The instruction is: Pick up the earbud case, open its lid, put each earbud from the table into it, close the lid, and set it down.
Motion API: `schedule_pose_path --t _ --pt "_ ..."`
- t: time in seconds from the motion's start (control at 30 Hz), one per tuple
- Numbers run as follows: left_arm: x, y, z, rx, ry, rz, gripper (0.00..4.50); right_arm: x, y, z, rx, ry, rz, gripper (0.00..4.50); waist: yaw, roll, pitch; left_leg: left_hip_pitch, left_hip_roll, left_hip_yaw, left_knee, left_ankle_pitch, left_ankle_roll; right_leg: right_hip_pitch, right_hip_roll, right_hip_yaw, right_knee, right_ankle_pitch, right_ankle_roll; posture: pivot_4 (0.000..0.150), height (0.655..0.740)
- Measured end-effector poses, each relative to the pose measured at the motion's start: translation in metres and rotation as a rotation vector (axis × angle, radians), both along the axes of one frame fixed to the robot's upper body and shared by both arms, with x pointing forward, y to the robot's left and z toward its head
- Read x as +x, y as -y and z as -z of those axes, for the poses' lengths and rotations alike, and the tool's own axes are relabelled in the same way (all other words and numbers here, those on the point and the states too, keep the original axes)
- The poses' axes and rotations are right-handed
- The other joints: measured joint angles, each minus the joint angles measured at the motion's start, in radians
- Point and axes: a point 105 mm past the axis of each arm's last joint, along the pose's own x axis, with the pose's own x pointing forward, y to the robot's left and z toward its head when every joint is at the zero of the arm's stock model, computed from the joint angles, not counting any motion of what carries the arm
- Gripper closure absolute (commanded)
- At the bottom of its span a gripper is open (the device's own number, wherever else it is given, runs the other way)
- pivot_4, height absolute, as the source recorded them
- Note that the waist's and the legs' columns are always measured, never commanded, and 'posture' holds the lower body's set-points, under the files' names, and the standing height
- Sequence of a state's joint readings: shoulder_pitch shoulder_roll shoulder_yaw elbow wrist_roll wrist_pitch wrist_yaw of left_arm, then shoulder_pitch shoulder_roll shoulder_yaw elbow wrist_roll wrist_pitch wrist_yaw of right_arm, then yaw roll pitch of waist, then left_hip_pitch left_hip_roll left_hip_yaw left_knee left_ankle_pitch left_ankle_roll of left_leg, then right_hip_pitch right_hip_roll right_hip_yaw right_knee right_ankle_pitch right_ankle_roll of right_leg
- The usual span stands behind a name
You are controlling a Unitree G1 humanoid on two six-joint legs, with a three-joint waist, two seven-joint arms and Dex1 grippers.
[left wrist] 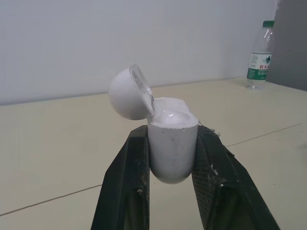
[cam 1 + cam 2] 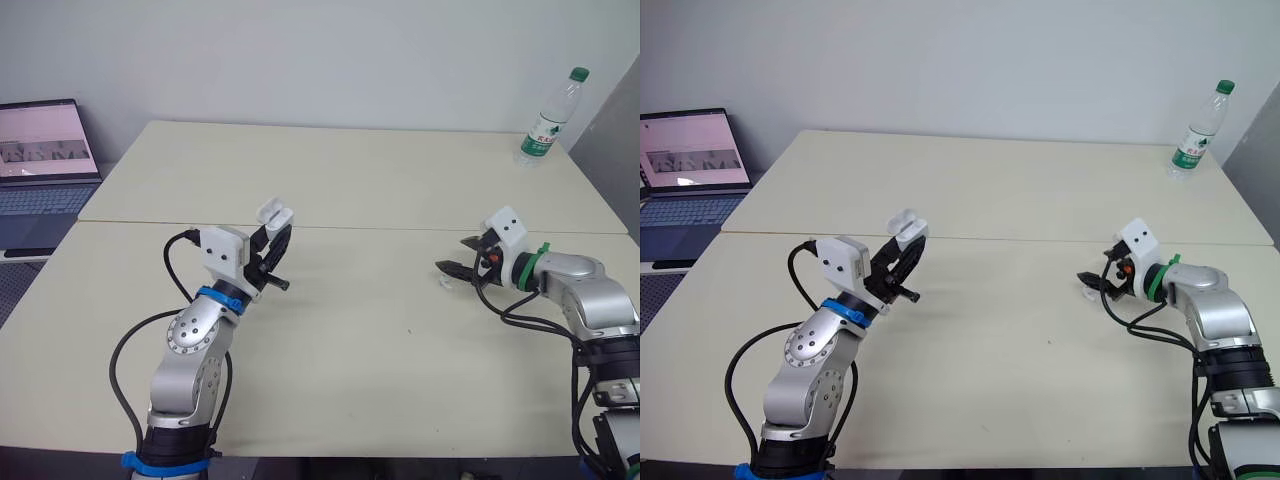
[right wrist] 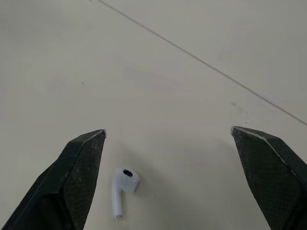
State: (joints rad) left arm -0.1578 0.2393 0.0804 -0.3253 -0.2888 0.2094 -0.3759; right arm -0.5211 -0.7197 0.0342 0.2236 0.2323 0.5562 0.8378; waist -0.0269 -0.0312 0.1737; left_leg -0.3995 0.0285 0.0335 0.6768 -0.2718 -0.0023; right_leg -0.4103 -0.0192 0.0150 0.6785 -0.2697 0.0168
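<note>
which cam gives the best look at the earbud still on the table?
Right wrist view: the earbud lies on the table close up, stem and tip distinct, near one of the right gripper's open jaws. In both eye views it is a small pale speck by that gripper's tips.

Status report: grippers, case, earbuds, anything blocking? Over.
Left gripper shut on earbud case, lid open, held off table. Right gripper open, close to earbud on table. Water bottle far corner, no obstruction.

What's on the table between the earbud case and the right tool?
Nothing: the left eye view shows bare table between the earbud case and right tool. The earbud lies between that tool's fingers.
</note>
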Motion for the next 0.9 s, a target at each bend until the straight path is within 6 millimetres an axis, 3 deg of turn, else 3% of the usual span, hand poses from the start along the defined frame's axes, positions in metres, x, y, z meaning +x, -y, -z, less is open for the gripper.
schedule_pose_path --t 0.4,0.63,0.9 --pt "0.001 0.004 -0.004 -0.012 0.011 0.003 3.71 -0.004 -0.005 0.014 0.010 -0.108 -0.006 0.11 0.000 0.000 0.000 0.000 0.000 0.000 0.000 0.000 0.000 0.000 0.000 0.000 0.000 0.000 0.000 0.150 0.7400" --pt "0.001 0.003 -0.003 -0.013 0.006 0.003 3.71 -0.011 -0.010 0.012 0.010 -0.109 -0.024 0.11 0.001 0.000 0.000 0.000 0.000 -0.001 0.000 0.000 0.000 0.000 0.000 0.000 0.000 0.000 0.000 0.150 0.7400" --pt "0.001 0.004 -0.002 -0.014 0.002 0.006 3.71 -0.020 -0.010 0.026 -0.043 -0.112 -0.038 0.11 0.000 0.000 0.000 0.000 0.000 0.000 0.000 0.000 0.000 0.000 0.001 0.000 0.000 0.000 0.000 0.150 0.7400"
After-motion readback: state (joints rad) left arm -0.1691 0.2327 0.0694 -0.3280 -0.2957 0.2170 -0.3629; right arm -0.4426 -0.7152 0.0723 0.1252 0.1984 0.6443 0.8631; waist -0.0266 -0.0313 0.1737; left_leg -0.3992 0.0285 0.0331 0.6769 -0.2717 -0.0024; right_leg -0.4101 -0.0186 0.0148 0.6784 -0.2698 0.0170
